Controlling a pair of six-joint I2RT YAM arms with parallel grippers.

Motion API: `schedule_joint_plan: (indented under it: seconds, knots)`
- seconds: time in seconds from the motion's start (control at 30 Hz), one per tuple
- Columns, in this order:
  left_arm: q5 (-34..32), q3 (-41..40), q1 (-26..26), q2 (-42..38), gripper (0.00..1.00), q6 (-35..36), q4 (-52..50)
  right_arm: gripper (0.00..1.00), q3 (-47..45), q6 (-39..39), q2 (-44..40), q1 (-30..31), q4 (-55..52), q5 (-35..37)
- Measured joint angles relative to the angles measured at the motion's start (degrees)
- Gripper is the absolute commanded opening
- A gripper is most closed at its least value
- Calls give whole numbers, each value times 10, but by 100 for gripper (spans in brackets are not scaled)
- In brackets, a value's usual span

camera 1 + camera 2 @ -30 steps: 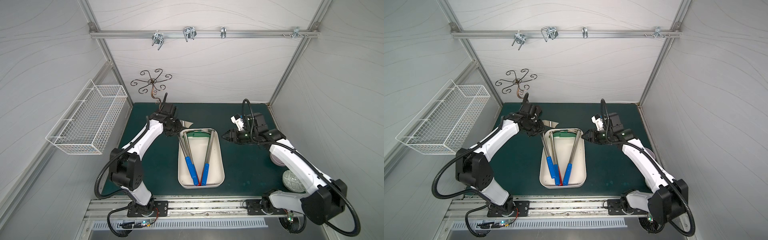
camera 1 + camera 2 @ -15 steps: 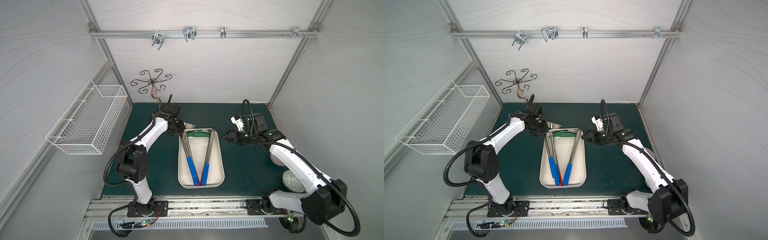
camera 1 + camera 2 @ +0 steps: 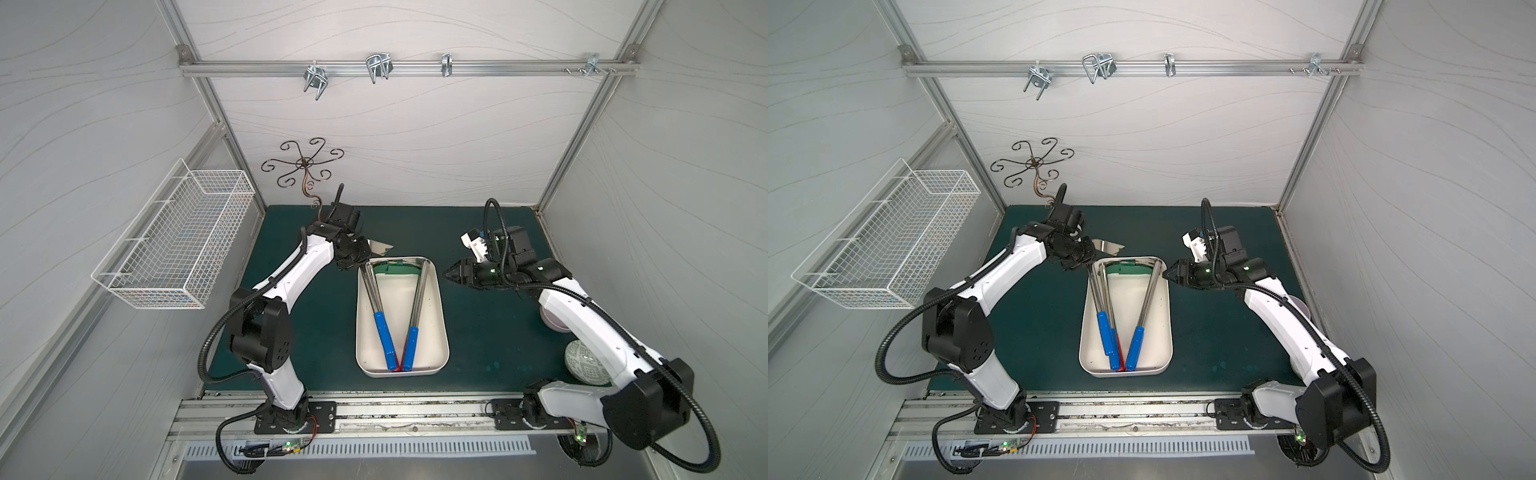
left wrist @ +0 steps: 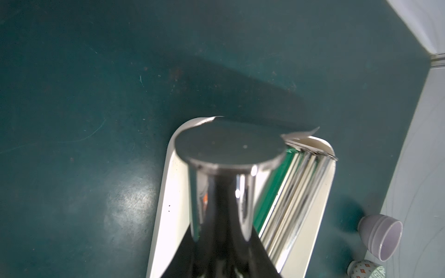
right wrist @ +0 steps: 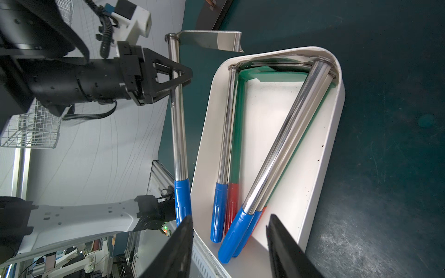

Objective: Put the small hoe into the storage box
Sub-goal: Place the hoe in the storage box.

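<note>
The left gripper (image 5: 184,78) clenches the small hoe (image 5: 180,144) shaft at the storage box (image 3: 444,332) far left corner, ready for insertion; the right gripper (image 3: 448,274) stays clear, released.

Your dark green mat (image 3: 316,316) carries the storage box (image 3: 401,372) near its middle. Toward the right edge, a lilac cup (image 4: 380,237) stands upright, a patterned bowl (image 3: 584,368) just beside it. A scrolled wire stand (image 3: 307,170) rises at the back left corner.

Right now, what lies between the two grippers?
The far end of the storage box, with stored hoes in it, lies between the left gripper and the right gripper, as both top views show.
</note>
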Motion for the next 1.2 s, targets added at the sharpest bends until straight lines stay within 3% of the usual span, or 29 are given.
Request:
schedule_joint_plan:
  seconds: [0.33,1.2]
  knots:
    - [-7,-7,-9,-24,0,-4,-5,51,0,0,0,0,0,0]
    - [-16,-11,-10,17,0,-10,-3,51,-1,0,0,0,-4,0]
